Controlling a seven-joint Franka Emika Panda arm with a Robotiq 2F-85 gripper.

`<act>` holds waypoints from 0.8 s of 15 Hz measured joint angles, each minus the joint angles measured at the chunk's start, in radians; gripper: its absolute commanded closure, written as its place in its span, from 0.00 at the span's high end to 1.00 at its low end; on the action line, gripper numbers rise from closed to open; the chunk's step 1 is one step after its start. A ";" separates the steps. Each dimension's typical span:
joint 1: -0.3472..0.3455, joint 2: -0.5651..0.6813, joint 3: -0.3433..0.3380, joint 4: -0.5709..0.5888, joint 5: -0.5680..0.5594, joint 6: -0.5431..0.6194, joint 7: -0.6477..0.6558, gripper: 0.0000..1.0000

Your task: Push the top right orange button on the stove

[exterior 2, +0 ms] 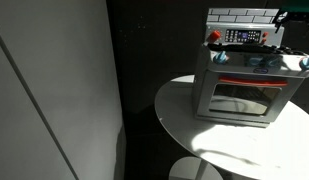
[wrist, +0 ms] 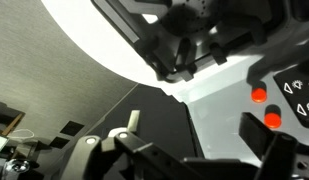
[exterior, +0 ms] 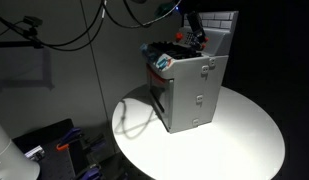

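The grey toy stove point(exterior: 194, 90) stands on a round white table point(exterior: 244, 135). In both exterior views it shows its oven door point(exterior 2: 239, 95) and a brick-patterned back panel point(exterior 2: 239, 14). My gripper point(exterior: 191, 25) hangs over the stove's top near the back panel, and it shows at the right edge of an exterior view point(exterior 2: 294, 18). In the wrist view its two fingers point(wrist: 194, 150) stand wide apart and hold nothing. Two orange-red buttons point(wrist: 258, 95) point(wrist: 272, 119) sit on the stove's pale panel, just beside the right finger. I cannot tell whether a finger touches a button.
Black burner grates sit on the stove top. Black cables point(exterior: 64, 30) hang at the back, and dark equipment point(exterior: 49, 140) stands on the floor beside the table. A pale wall panel point(exterior 2: 44, 90) fills one side.
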State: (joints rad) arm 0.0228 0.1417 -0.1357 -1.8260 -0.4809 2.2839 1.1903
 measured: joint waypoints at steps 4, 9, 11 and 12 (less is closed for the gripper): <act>-0.001 -0.099 0.006 -0.128 0.001 -0.004 -0.060 1.00; -0.022 -0.244 0.026 -0.284 0.047 -0.013 -0.203 1.00; -0.033 -0.306 0.032 -0.339 0.091 -0.027 -0.283 1.00; -0.039 -0.337 0.034 -0.362 0.117 -0.042 -0.326 1.00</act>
State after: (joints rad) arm -0.0162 -0.1949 -0.1012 -2.1882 -0.3643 2.2424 0.8642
